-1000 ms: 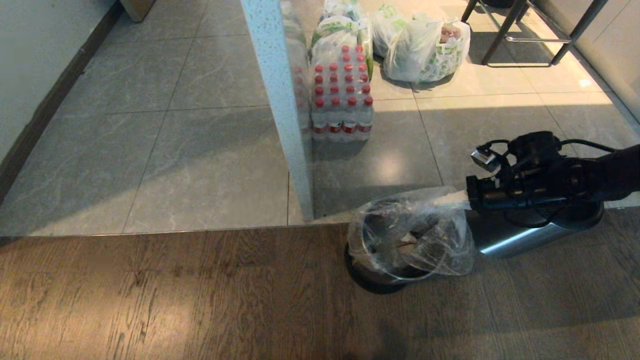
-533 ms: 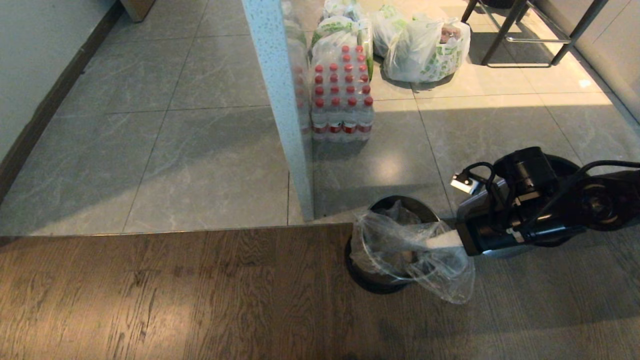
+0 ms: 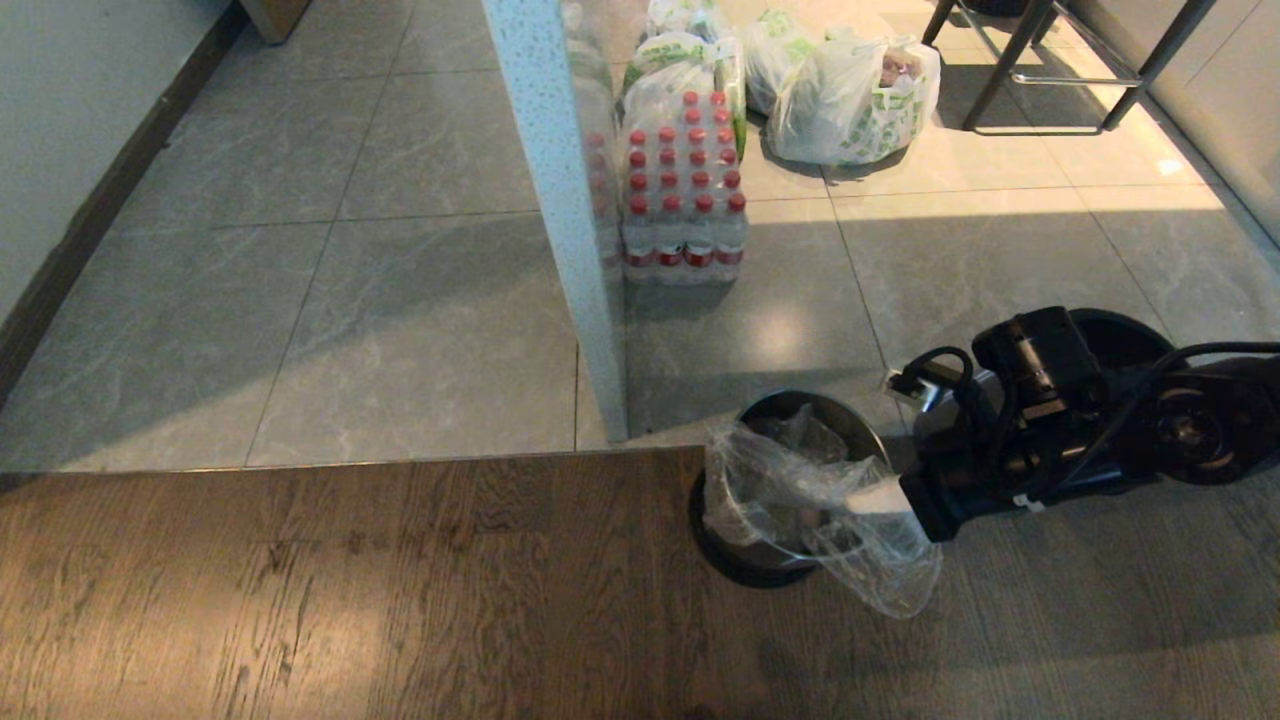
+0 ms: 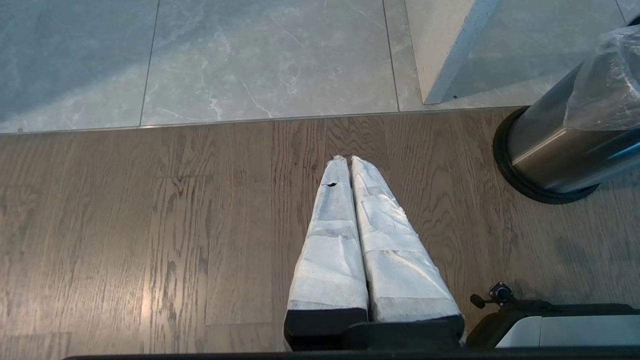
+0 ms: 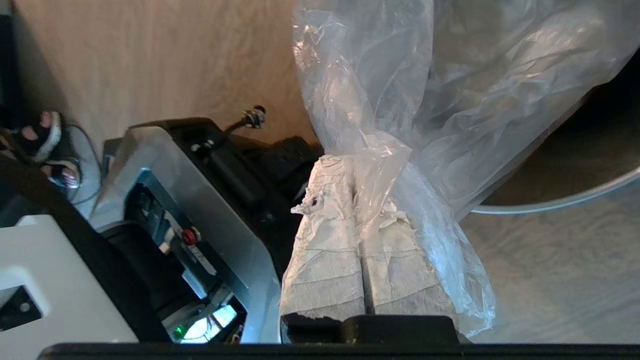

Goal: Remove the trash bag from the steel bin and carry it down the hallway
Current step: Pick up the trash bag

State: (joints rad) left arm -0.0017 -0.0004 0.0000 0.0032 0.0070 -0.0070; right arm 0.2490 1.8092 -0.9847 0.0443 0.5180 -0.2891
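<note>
The steel bin (image 3: 745,520) stands upright where the wood floor meets the tiles; its black base (image 4: 520,172) also shows in the left wrist view. The clear trash bag (image 3: 790,480) sits in it, with one loose lobe of film (image 3: 890,575) draped over the near right side. My right gripper (image 3: 878,496) reaches in from the right, shut on a bunched strip of the bag (image 5: 400,100) at its white-wrapped fingertips (image 5: 325,175). My left gripper (image 4: 348,159) hangs shut and empty over the wood floor, left of the bin. The tiled hallway floor (image 3: 300,300) runs beyond.
A white speckled partition edge (image 3: 560,200) stands just behind the bin. Past it are a pack of red-capped water bottles (image 3: 685,200), white grocery bags with green print (image 3: 850,90) and dark furniture legs (image 3: 1050,60). A person's sandalled feet (image 5: 42,137) show beside my base (image 5: 175,200).
My right gripper has swung toward the near side with the bag's film. The bag has come off the bin's far rim and now hangs over the near right side.
</note>
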